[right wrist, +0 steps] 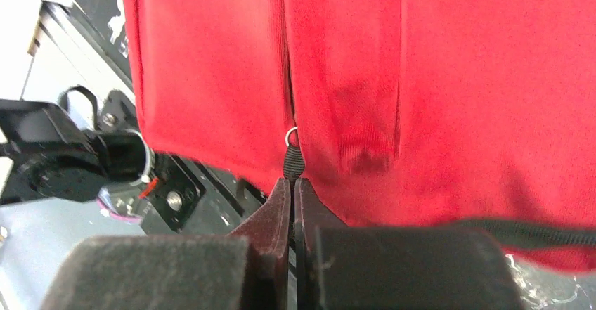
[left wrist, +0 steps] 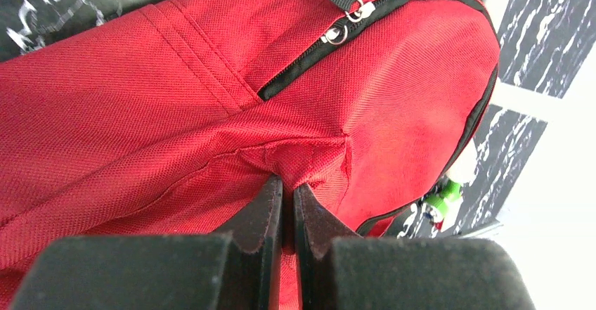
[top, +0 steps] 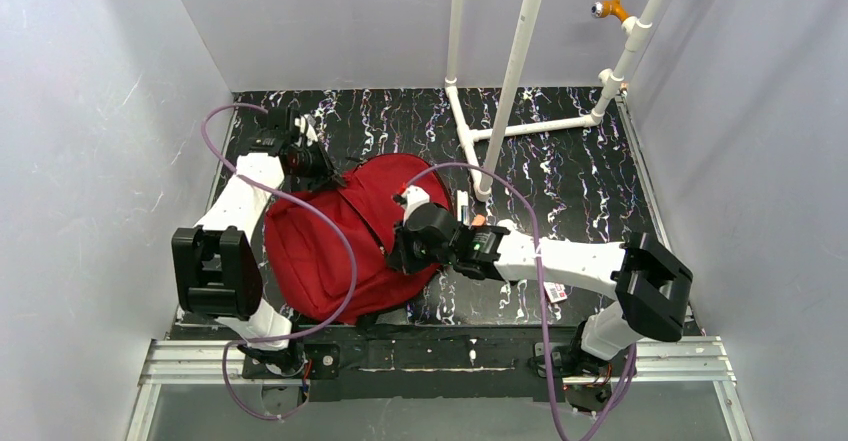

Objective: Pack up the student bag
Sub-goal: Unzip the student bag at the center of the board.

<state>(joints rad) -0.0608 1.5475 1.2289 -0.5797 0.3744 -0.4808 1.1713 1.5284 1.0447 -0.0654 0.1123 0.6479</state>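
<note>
The student bag [top: 330, 246], a big red backpack, lies on the dark marbled table left of centre. My left gripper [top: 322, 173] is at the bag's far left edge. In the left wrist view it [left wrist: 288, 185] is shut on a pinched fold of the red fabric [left wrist: 309, 159], below a black-trimmed zipper [left wrist: 365, 18] with two metal pulls. My right gripper [top: 402, 251] is at the bag's right side. In the right wrist view it [right wrist: 292, 181] is shut on a black zipper pull tab [right wrist: 292, 161] that hangs from a small metal ring [right wrist: 291, 136].
A white pipe frame [top: 512, 81] stands at the back right, with an orange fitting [top: 610, 8] high on it. Small items [top: 465, 206] lie beside the bag's right edge, seen green and white [left wrist: 443, 201] in the left wrist view. Grey walls close both sides; a metal rail [top: 440, 356] runs along the front.
</note>
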